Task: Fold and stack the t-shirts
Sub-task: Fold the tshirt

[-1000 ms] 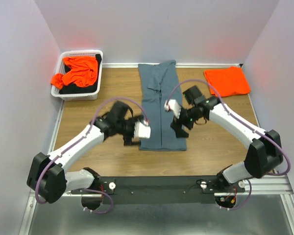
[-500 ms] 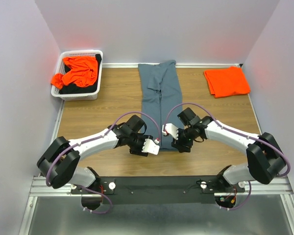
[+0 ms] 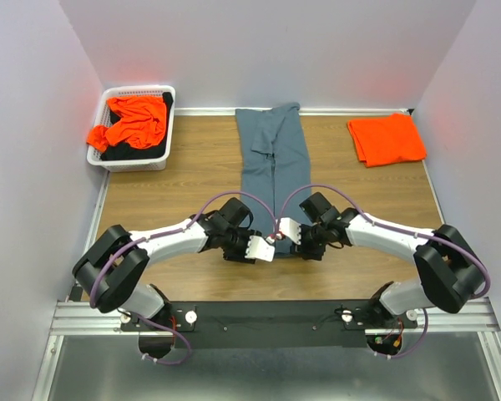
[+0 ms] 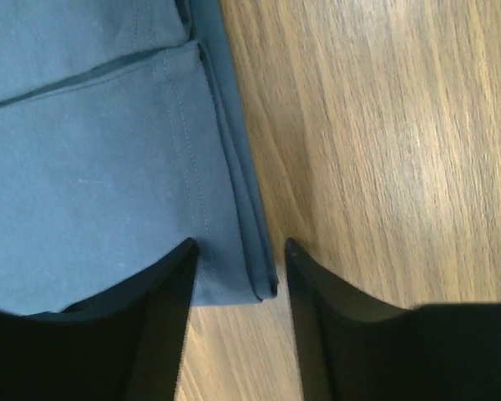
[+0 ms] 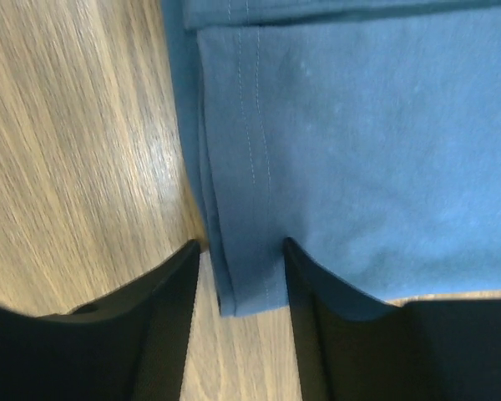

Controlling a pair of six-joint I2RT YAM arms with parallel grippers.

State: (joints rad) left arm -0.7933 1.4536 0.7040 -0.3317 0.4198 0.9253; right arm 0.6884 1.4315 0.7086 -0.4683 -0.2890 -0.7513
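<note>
Your left gripper [image 4: 238, 251] and right gripper [image 5: 242, 251] sit parted astride the near corners of the shirt [image 3: 271, 159]; catch every layer before closing, then lift evenly.

Wooden table [image 3: 192, 167], light-brown grain running along its length. Three things lie directly on it.

Centre: slate blue-grey t-shirt [image 3: 274, 159], folded to a long narrow strip that runs from the far edge towards the near side. The two folded-in halves meet approx. along the middle line. Its near hem lies flat on the wood, w/ cloth layers stacked at both near corners.

Far R: orange t-shirt [image 3: 387, 139], folded to a flat rectangle, well apart from the strip.

Far L corner: white slotted basket [image 3: 130, 164], standing upright.
</note>
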